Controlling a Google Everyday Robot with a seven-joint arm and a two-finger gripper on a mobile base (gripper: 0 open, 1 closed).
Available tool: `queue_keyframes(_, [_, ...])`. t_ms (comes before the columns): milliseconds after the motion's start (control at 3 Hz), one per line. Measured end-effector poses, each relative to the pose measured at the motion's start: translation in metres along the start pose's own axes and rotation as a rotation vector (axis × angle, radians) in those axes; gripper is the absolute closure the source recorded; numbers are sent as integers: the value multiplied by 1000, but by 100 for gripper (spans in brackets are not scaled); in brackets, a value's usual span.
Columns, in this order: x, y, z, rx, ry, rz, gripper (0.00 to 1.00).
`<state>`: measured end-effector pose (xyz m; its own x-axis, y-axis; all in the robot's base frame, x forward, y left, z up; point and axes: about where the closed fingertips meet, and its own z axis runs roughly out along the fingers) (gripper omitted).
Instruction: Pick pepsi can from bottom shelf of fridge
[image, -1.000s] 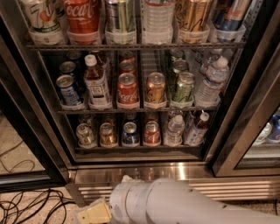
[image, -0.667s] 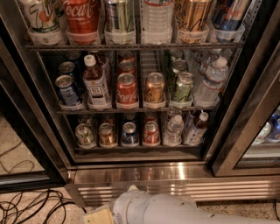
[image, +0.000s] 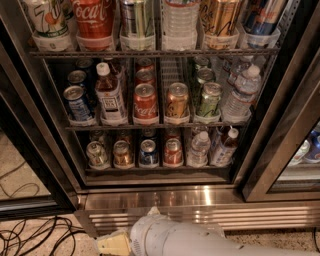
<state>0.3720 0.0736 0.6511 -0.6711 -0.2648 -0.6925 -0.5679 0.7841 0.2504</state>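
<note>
The pepsi can (image: 148, 152) stands on the fridge's (image: 165, 197) bottom shelf (image: 155, 171), between a bronze can (image: 122, 154) and a red can (image: 173, 151). The hand (image: 114, 244) is cut off at the lower edge; its fingers are apart.

Camera looks down at fridge (image: 160, 197), end effector (image: 114, 244) lower-left.

You've got the pepsi can (image: 148, 153): dark blue, silver top, on the dark bottom shelf (image: 150, 170). Gold-bronze can (image: 122, 154) sits toward the shelf's left end, red can (image: 173, 152) toward its right. Fridge (image: 165, 198) frame is brushed steel. Gripper (image: 114, 244) is cream-yellow, below the fridge, on a white arm (image: 190, 242).
</note>
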Motion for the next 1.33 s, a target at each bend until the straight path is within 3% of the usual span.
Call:
queue_keyframes(333, [-6,-17,2,36,-63,53,0])
queue_keyframes(667, [-4,-49,0,122,-170,147,0])
queue_keyframes(1000, [-3,-77,-2,222,-248,184,0])
queue_keyframes(1333, [-22,-97,-3,322,-323,174,0])
